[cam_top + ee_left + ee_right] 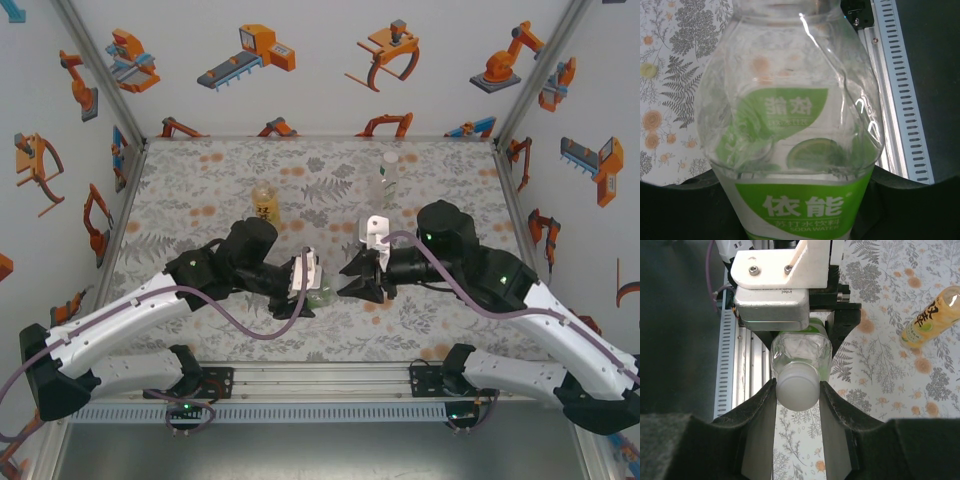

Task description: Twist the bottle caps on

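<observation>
— Right gripper [797,390]: what is it doing?
— Its two black fingers [759,412] are clamped on a white bottle cap [797,386], one on each side. The cap sits on the neck of the green-labelled bottle [801,352], which lies on its side and points straight at this gripper.
— And the left gripper [306,290]?
— It faces the right one, tip to tip, over the near half of the table [200,210]. Its jaws are closed on the body of that same bottle. Its wrist camera looks along the clear shoulder, with the green label nearest the fingers.
— Where are the other bottles?
— Both stand upright beyond the two grippers. The amber bottle [265,203] is behind the left gripper, and the clear bottle [389,178] is farther off, past the right gripper's wrist. The clear one carries a white cap; whether the amber one carries a cap cannot be told.
</observation>
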You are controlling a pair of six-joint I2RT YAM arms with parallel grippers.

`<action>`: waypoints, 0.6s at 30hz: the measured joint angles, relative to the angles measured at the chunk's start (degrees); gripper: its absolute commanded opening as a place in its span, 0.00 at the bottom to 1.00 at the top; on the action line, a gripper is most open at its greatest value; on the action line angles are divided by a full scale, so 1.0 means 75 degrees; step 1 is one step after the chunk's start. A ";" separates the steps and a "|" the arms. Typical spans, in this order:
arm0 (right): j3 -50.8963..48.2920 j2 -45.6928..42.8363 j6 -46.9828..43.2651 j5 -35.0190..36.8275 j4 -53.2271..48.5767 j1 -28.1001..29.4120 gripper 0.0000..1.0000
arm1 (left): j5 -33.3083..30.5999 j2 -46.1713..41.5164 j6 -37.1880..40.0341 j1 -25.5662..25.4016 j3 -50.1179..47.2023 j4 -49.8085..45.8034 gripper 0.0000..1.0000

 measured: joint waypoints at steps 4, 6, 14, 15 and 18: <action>0.0000 0.0006 0.0271 0.0087 0.0009 0.0006 0.02 | 0.0000 0.0000 0.0009 0.0000 0.0000 0.0000 0.00; 0.0000 0.0029 0.0568 0.0184 0.0012 0.0009 0.00 | -0.0012 0.0003 0.0015 0.0000 0.0000 -0.0006 0.00; 0.0070 0.0262 0.3538 0.1335 0.0009 0.0064 0.00 | -0.0370 0.0003 0.0020 0.0058 0.0000 -0.0073 0.00; 0.0070 0.0297 0.4135 0.1495 -0.0003 0.0064 0.00 | -0.0440 0.0003 0.0015 0.0061 0.0000 -0.0096 0.00; 0.0070 0.0385 0.6003 0.1961 -0.0020 0.0061 0.00 | -0.0612 0.0000 -0.0009 0.0082 0.0000 -0.0125 0.00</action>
